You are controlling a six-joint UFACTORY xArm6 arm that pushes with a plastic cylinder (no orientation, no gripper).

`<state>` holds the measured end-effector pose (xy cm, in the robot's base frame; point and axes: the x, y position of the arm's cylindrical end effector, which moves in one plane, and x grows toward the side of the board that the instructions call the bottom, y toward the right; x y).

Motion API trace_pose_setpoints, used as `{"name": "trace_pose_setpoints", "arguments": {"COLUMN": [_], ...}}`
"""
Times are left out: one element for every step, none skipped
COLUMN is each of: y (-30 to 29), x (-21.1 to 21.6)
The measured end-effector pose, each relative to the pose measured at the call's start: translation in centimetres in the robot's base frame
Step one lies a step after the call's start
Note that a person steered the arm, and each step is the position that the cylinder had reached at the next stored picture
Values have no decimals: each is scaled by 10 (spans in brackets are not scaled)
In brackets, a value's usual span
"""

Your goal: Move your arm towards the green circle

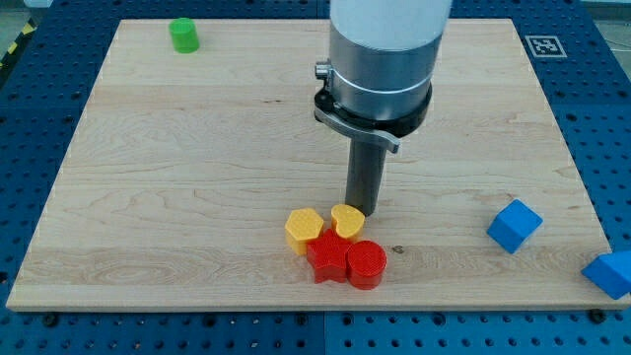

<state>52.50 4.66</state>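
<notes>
Your green circle [183, 35] stood upright at upper left; my tip [367, 210], bare and grasping nothing, touched the yellow heart [346, 221].

Illumination is bright, even and diffuse from overhead. Blocks cast short, soft shadows on the worktop [197, 148]. Focus is sharp throughout. A soft highlight marks the arm's grey housing [380, 54].

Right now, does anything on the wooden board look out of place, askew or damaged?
One thing: the blue block at the view's right edge overhangs the light wooden board. My tip sits just behind the yellow heart-shaped block, far from the green circle. Nothing looks damaged.
</notes>
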Motion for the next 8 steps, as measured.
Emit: {"name": "trace_pose_setpoints", "arguments": {"y": [11,19,30,30,25,-2,-46,-103], "x": [0,0,0,0,-30,-84,-128,-161]}}
